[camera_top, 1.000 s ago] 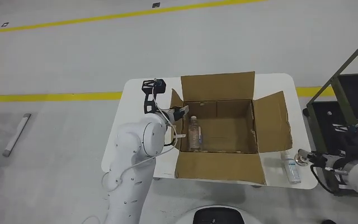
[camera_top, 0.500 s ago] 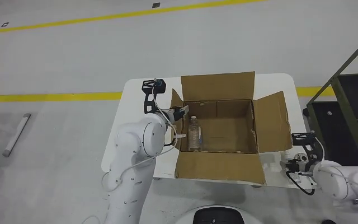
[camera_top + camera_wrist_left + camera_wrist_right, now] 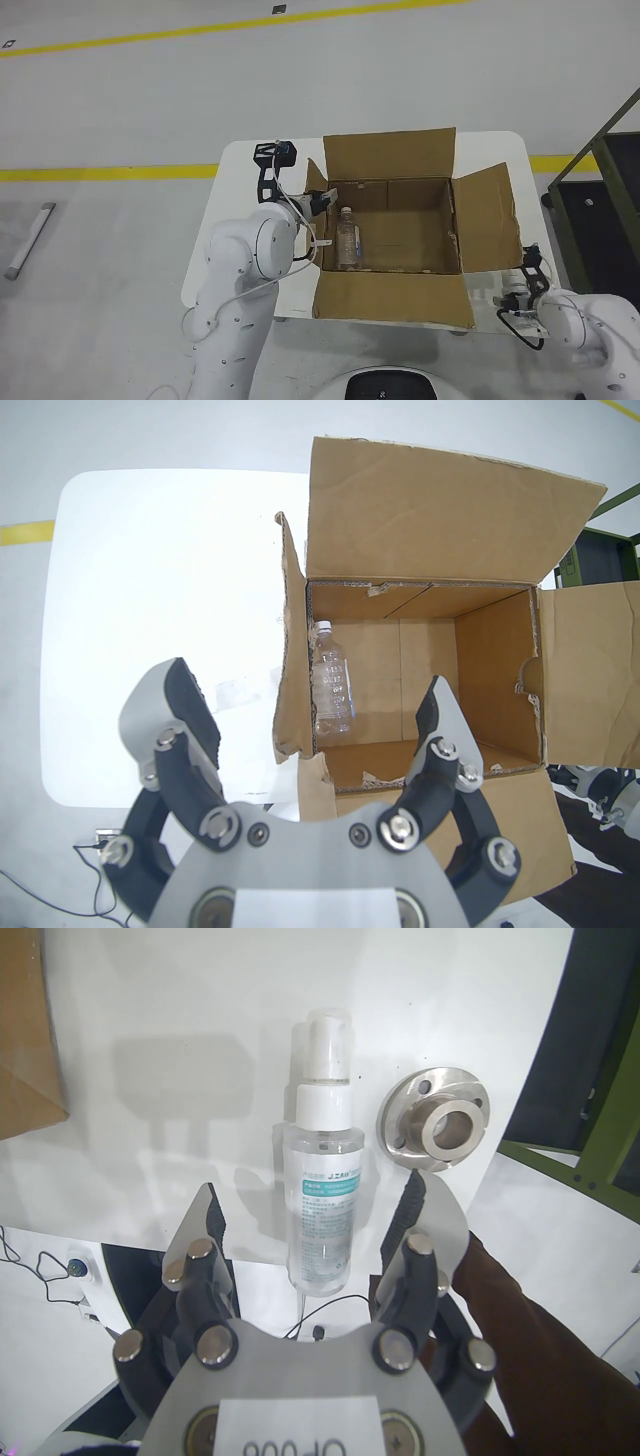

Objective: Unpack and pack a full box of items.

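Right wrist view: right gripper (image 3: 314, 1190) is hanging with its jaws wide apart, gripping nothing, black ribbed pads facing inward. The spray bottle (image 3: 320, 1188) is lying between the two fingers without touching either. It is a clear plastic cylinder with a printed label, a white collar and a transparent cap. Its long axis is running straight away from the gripper, base at the near edge of the white table (image 3: 150, 1003), cap pointing toward the far side. Just beside the bottle's shoulder, a metal flange (image 3: 434, 1119) is sitting flat: a brushed round disc with bolt holes and a raised hollow hub.

Left wrist view: left gripper (image 3: 307, 677) is hovering open and empty over the near left corner of the cardboard box (image 3: 425, 550). The box is corrugated brown, with ragged edges and its flaps folded outward. Inside, a water bottle (image 3: 331, 685) is lying on the floor against the left wall. It is clear, ribbed and white-capped, with its cap pointing at the far wall and its long axis parallel to the left wall.

Top view: this is giving the layout, with the box taking up the middle of the table and the right arm sitting at the near right corner.
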Controlling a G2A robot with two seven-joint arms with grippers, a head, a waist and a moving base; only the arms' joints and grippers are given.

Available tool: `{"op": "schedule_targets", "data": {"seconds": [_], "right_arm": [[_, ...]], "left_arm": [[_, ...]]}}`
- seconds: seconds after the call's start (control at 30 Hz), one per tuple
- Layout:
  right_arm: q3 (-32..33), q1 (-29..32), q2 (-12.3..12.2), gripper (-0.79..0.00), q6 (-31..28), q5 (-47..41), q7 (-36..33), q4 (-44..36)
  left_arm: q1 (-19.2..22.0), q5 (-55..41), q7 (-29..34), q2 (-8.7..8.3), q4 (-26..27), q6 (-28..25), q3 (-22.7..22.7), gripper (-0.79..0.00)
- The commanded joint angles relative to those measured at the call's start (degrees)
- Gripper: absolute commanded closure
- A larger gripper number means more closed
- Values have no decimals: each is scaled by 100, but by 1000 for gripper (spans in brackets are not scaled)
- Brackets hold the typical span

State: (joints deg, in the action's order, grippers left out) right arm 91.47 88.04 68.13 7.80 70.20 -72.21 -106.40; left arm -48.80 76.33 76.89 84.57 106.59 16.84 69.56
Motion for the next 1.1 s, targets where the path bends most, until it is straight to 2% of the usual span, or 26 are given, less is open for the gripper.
{"op": "schedule_targets", "data": {"seconds": [0.0, 0.03, 0.17, 0.3, 0.37, 0.5, 0.6, 0.77, 0.9, 1.0, 1.07], "right_arm": [[-48, -22, 2, -468, 11, 35, 24, 63], [-76, -35, 4, -391, 25, 53, 24, 107], [-166, -88, 9, -317, 48, 103, 39, 184], [-203, -137, 17, -194, 86, 3, 27, 310], [-174, -157, 22, 0, 129, -121, 42, 332], [69, -184, 19, 0, 275, -487, 12, 305], [483, -212, 16, 0, 539, -1020, 24, 198], [1787, -376, 45, 0, 1291, -2824, 571, -297], [2637, -657, 48, 0, 1566, -3988, 987, -633], [2909, -993, 14, 0, 1589, -4510, 1079, -899], [2872, -1218, -16, 0, 1607, -4733, 1011, -1115]], "left_arm": [[0, 0, 0, 0, 0, 0, 0, -785], [0, 0, 0, 0, 0, 0, 0, -785], [0, 0, 0, 0, 0, 0, 0, -785], [0, 0, 0, 0, 0, 0, 0, -785], [0, 0, 0, 0, 0, 0, 0, -785], [0, 0, 0, 0, 0, 0, 0, -785], [0, 0, 0, 0, 0, 0, 0, -785], [0, 0, 0, 0, 0, 0, 0, -785], [0, 0, 0, 0, 0, 0, 0, -785], [0, 0, 0, 0, 0, 0, 0, -785], [0, 0, 0, 0, 0, 0, 0, -785]]}}
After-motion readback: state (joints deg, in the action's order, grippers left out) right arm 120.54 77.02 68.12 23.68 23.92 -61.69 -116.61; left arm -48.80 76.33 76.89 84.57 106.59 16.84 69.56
